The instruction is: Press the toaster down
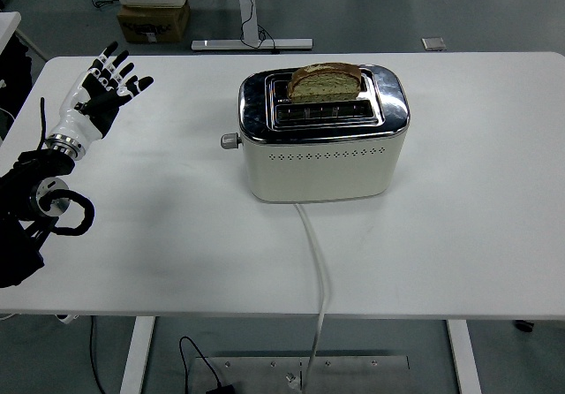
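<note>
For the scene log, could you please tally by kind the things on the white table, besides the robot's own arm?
Cream and chrome two-slot toaster: 1
Brown slice of bread in the toaster's far slot: 1
White power cord running off the near edge: 1
Total: 3

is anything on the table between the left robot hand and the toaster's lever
Nothing visible. The left robot hand is raised with fingers spread over the table's far left, and the lever sticks out of the toaster on its left end, facing that side. Only bare white table lies between them. The cord runs off toward the near edge.
</note>
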You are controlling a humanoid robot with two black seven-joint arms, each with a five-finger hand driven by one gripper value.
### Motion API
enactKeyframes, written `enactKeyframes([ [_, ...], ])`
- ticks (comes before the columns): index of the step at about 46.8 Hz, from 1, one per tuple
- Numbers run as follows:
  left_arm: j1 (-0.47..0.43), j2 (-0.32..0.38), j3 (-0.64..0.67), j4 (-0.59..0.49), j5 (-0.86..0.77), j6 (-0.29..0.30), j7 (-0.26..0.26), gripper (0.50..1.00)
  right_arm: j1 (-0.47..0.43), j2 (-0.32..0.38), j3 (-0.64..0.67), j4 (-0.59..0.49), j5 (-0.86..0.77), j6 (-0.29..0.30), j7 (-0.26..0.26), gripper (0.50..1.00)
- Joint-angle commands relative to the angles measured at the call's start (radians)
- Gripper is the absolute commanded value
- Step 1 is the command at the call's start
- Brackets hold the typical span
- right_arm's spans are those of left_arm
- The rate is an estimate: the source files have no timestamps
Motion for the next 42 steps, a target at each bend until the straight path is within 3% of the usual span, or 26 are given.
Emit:
enactKeyframes([
  [1,-0.002,0.014,0.001,-0.001,0.020,-0.003,0.000,1.000,0.000,0.000,0.000,0.000,0.000,0.000,0.000,0.998],
  [9,0.001,0.040,0.001,-0.044,0.074,-0.066,-0.003,1.000,0.000,0.000,0.000,0.000,0.000,0.000,0.000,0.998],
  [23,0.001,0.057,0.004,-0.064,0.198,-0.071,0.000,1.000,0.000,0.000,0.000,0.000,0.000,0.000,0.000,0.998],
  [35,0.000,0.130,0.006,-0.135,0.247,-0.069,0.000,1.000,0.000,0.000,0.000,0.000,0.000,0.000,0.000,0.998],
  [42,0.000,0.135,0.006,-0.149,0.324,-0.069,0.000,1.000,0.000,0.000,0.000,0.000,0.000,0.000,0.000,0.998],
])
